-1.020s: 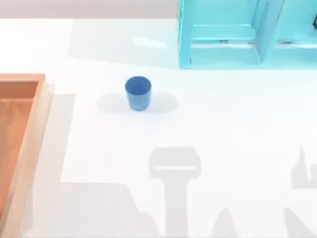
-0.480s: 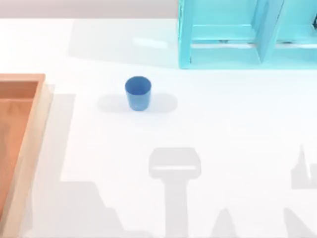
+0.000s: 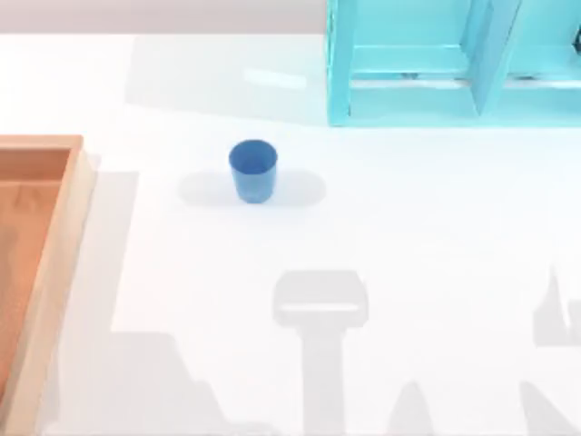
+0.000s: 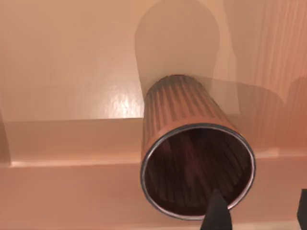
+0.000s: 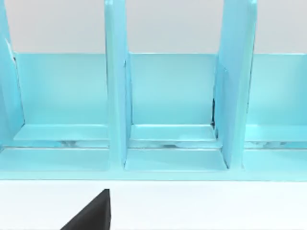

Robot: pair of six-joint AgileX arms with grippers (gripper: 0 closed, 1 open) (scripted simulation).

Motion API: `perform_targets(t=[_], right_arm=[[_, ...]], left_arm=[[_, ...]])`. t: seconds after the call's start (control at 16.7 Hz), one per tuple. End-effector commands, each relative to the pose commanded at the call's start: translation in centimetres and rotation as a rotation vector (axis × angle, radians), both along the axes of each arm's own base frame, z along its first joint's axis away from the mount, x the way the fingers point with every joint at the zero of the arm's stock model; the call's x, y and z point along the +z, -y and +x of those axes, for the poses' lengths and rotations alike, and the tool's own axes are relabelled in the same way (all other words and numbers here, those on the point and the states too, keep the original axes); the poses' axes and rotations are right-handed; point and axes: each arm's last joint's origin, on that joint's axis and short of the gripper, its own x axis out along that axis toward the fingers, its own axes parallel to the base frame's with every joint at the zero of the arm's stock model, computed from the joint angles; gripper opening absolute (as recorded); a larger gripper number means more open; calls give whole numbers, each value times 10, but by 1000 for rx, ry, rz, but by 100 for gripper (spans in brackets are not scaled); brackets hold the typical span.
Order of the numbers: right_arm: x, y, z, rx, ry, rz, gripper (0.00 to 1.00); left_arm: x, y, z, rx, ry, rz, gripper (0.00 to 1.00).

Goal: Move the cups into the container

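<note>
Two cups (one blue [image 3: 253, 170], one brown [image 4: 194, 153]), one tray [image 3: 50, 263], one cabinet [image 3: 454, 64].

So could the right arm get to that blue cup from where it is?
Probably yes. The blue cup stands upright alone on the open white table, nothing around it, and the right gripper faces the turquoise cabinet nearby.

Arm shadow at table's [image 3: 436, 236] lower-left edge retreated.
</note>
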Motion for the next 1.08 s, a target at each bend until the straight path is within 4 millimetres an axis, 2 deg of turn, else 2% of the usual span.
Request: perform_targets(t=[0.3,0.9,1.08], right_arm=[[0,0,0,0,0,0,100],[0,0,0,0,0,0,100],[0,0,0,0,0,0,100]], left_arm=[[0,0,0,0,0,0,98],[1,0,0,-1,0,0,100],[17,-1,3,-1,-6,-3,100]])
